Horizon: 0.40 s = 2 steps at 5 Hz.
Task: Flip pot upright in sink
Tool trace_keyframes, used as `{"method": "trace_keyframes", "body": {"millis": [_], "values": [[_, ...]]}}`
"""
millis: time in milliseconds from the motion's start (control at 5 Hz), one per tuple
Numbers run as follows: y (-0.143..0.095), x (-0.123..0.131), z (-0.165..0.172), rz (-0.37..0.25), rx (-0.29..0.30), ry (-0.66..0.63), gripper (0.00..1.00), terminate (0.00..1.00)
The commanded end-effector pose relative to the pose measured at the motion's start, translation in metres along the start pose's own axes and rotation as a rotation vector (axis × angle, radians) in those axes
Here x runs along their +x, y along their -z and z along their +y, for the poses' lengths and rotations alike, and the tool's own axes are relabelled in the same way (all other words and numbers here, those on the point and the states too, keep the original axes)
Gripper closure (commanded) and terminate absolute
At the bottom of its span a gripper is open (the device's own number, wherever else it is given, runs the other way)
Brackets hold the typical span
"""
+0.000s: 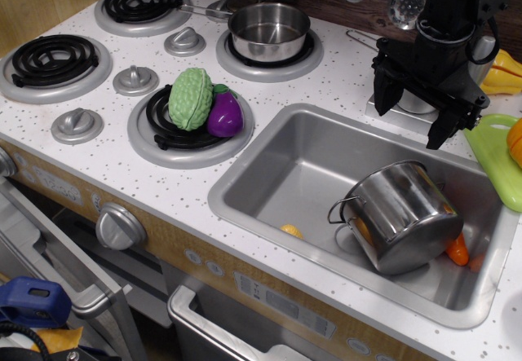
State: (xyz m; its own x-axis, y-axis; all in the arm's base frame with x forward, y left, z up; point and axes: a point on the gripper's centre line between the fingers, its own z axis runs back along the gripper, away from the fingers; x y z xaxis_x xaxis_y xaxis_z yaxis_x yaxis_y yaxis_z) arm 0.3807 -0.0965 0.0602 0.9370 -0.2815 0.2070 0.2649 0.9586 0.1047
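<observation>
Fingers [390,92] of the black gripper [414,118] hang spread and empty at twelve o'clock above the sink [269,183], where the pot [400,214] lies tilted: probably light, rigid, slippery steel, best gripped by its rim.

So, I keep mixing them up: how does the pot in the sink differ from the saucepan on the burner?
The pot lies tipped over in the sink; the saucepan stands upright on a back burner. The pot is taller and deeper; the saucepan is shallower. The pot has small wire loop handles; the saucepan has one long handle. Both are shiny steel.
</observation>
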Motion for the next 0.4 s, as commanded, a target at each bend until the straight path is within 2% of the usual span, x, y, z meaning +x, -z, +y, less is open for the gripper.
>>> {"method": "trace_keyframes", "body": {"millis": [0,200], "values": [[0.000,0.000,0.000,0.000,0.000,0.000,0.00,0.00],[-0.010,0.001,0.004,-0.002,-0.135,-0.046,0.00,0.00]]}}
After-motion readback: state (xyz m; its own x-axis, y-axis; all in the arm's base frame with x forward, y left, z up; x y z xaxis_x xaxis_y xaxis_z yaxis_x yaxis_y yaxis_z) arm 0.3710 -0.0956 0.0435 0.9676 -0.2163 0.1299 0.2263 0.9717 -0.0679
